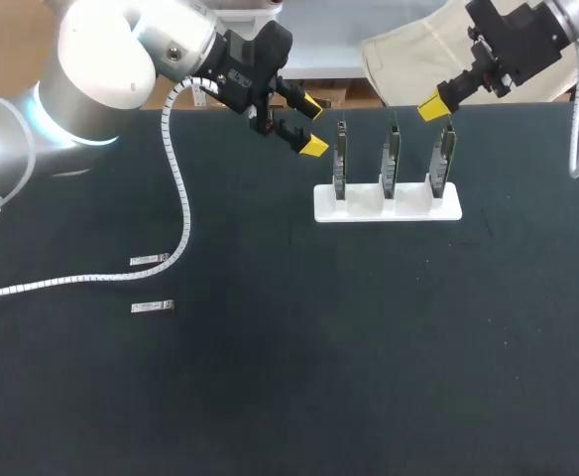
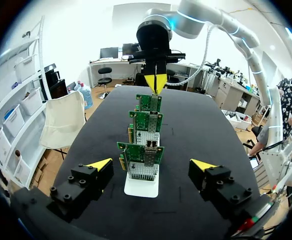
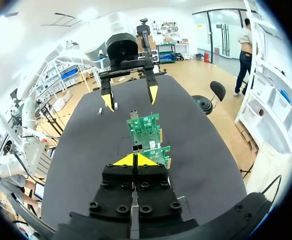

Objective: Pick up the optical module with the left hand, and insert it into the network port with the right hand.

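Two small silver optical modules (image 1: pixel 151 261) (image 1: pixel 154 307) lie on the black table at the left; the right wrist view shows them (image 3: pixel 100 111) (image 3: pixel 115 106) far off, behind my left gripper (image 3: pixel 130 97). Three green network cards (image 1: pixel 391 157) stand upright in a white stand (image 1: pixel 389 206) at the back middle. My left gripper (image 1: pixel 310 124) hangs open and empty just left of the cards, far from the modules; in its own view the gripper (image 2: pixel 152 165) faces the nearest card's broad green side. My right gripper (image 1: pixel 433 106) is shut on nothing, above the rightmost card (image 3: pixel 146 130).
A white coiled cable (image 1: pixel 178 188) hangs from my left arm and trails across the table's left part, close to the upper module. A pale cloth-covered chair (image 1: pixel 418 55) stands past the table's far edge. The nearest part of the table holds nothing.
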